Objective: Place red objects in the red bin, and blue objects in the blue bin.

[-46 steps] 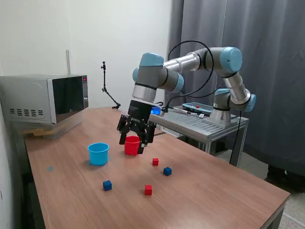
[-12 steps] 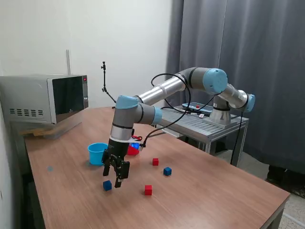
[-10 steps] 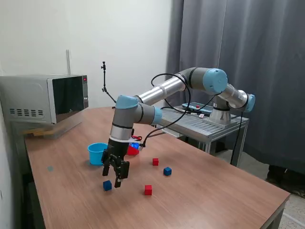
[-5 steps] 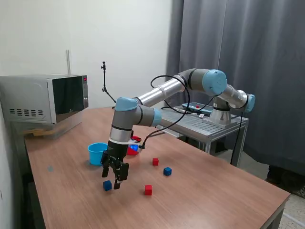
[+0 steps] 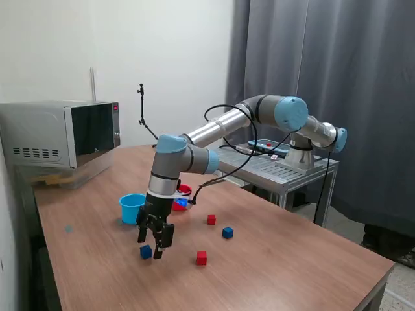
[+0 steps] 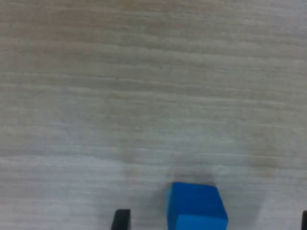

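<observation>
My gripper (image 5: 151, 247) is open and hangs just above the table, right over a tiny dark blue cube (image 5: 146, 252). In the wrist view that blue cube (image 6: 196, 211) lies between my open fingertips (image 6: 121, 219), nearer one of them, and nothing is held. A second blue cube (image 5: 227, 232) and two red cubes (image 5: 211, 220) (image 5: 201, 258) lie on the table to the exterior view's right. The light blue cup (image 5: 132, 208) stands just behind my gripper. The red cup (image 5: 184, 191) is mostly hidden behind my arm.
A microwave (image 5: 61, 133) stands at the back on the exterior view's left of the wooden table (image 5: 292, 272). A metal side table (image 5: 279, 170) holding the arm's base is behind the wooden table on the right. Dark curtains hang behind.
My gripper moved from the red cup over to the near blue cube, and over the last second it sank slightly toward that cube. The cubes and cups have not moved.
</observation>
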You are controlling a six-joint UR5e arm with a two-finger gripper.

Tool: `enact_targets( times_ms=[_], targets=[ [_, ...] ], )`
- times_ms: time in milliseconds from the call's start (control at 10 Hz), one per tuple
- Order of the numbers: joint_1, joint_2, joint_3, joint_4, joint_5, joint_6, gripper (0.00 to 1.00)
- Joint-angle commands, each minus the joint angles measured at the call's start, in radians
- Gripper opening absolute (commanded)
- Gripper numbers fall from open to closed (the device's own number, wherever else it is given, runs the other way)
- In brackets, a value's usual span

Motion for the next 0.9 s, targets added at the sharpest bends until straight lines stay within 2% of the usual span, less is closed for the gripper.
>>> enact_targets(
  times_ms=[0, 800],
  targets=[
    [0.000, 0.003, -0.006, -0.003, 0.000, 0.001, 1.00],
    [-0.002, 0.014, -0.014, -0.019, -0.016, 0.016, 1.00]
  ],
)
